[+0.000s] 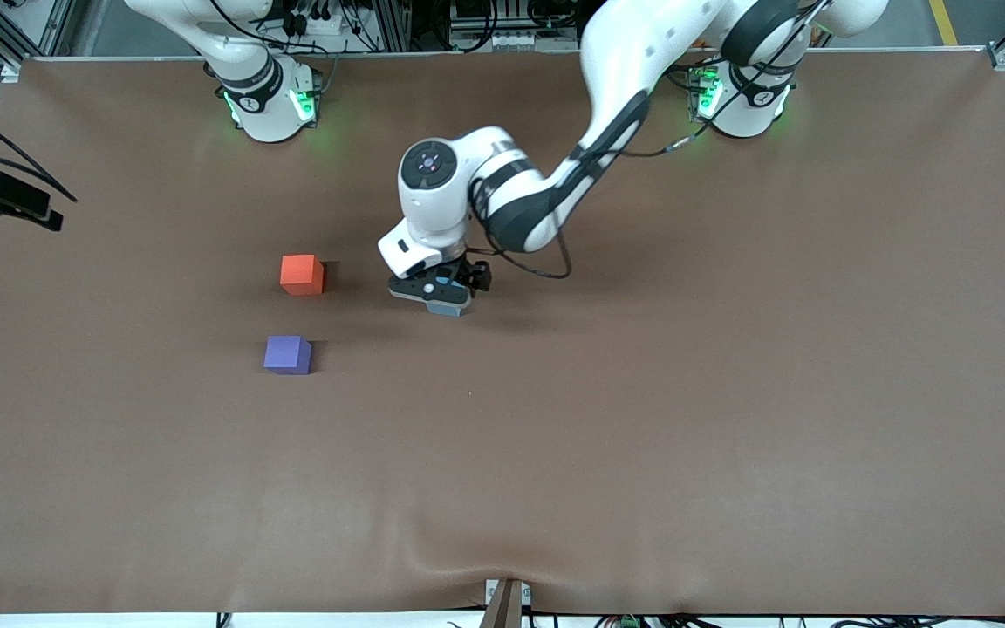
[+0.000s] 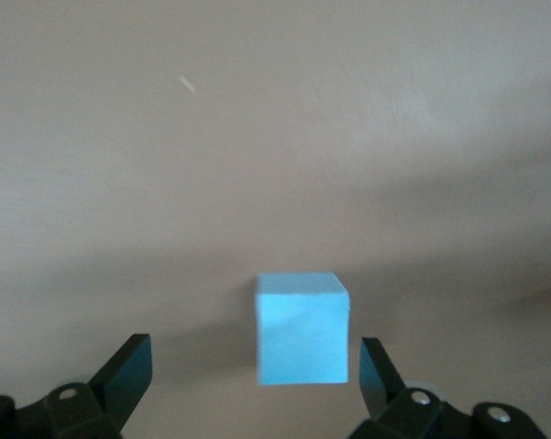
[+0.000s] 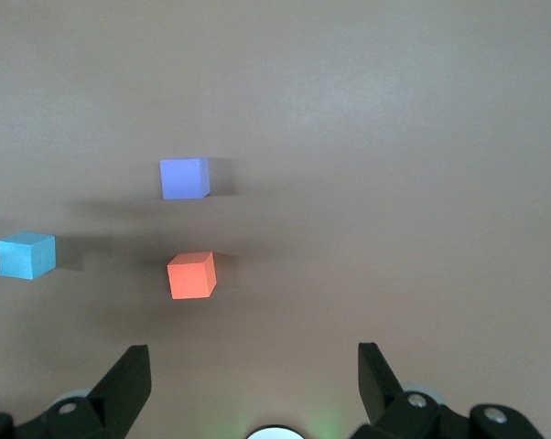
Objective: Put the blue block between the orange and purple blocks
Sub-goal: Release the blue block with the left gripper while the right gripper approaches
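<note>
Left end effector (image 2: 248, 384) is hovering, fingers apart, over the matte sky-blue cube (image 2: 302, 327) mid-worktop; it looks light and rigid, so grip opposite flat faces. Right end effector (image 3: 253, 384) is waiting, fingers apart.

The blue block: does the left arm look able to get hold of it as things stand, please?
Probably yes. The left hand is open right over the blue block, one finger either side, with only bare table around it; the orange block stands well apart.
</note>
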